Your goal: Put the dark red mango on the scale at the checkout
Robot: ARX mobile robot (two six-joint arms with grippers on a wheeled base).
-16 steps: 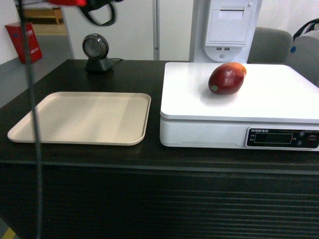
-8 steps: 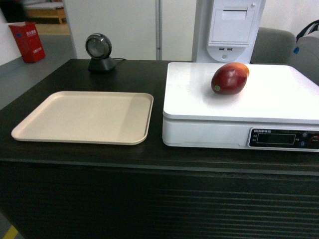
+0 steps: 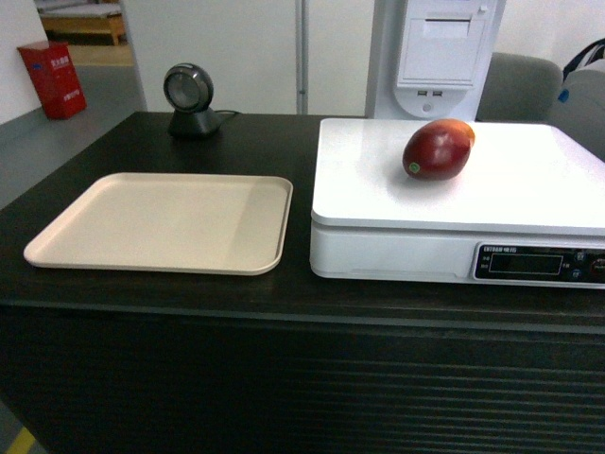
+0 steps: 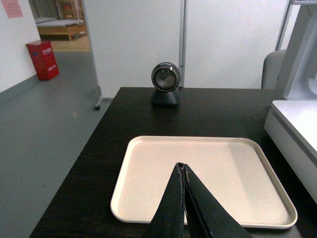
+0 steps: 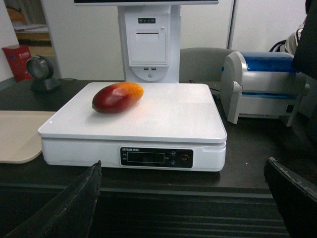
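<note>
Mango [image 3: 438,149] lies on the scale [image 3: 529,189], upper middle of the head frame, long axis slanting up to the right, free of both arms. The right gripper [image 5: 190,198] is nearer, fingers spread wide and empty at the tabletop [image 3: 284,293] front; the left gripper [image 4: 183,198] is pinched together, empty, drawn back in front of the tray [image 4: 148,198]. The placement looks done, with bare platform all round.
</note>
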